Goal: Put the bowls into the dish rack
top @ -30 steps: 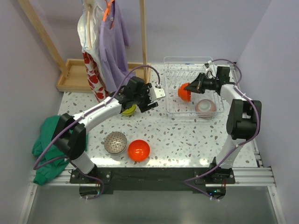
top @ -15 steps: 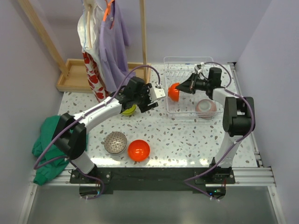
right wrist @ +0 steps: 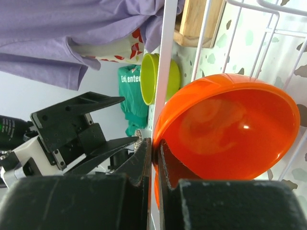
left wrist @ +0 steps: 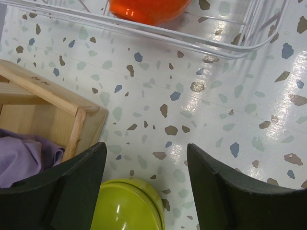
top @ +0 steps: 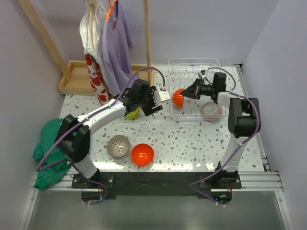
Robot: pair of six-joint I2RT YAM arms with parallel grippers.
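My right gripper is shut on the rim of a glossy orange-red bowl and holds it on edge at the left end of the dish rack. Its fingertips pinch the bowl beside a rack wire. A pinkish bowl lies upside down in the rack's right part. My left gripper stands open just above the lime green bowl, which stands upright between the fingers. A second orange-red bowl and a grey speckled bowl sit on the near table.
A wooden tray base with posts stands at the back left, with purple and patterned clothes hanging over it; its corner is close to my left gripper. A green cloth lies at the table's left edge.
My right gripper has carried the orange-red bowl leftward to the rack's left end. The left arm has not moved.
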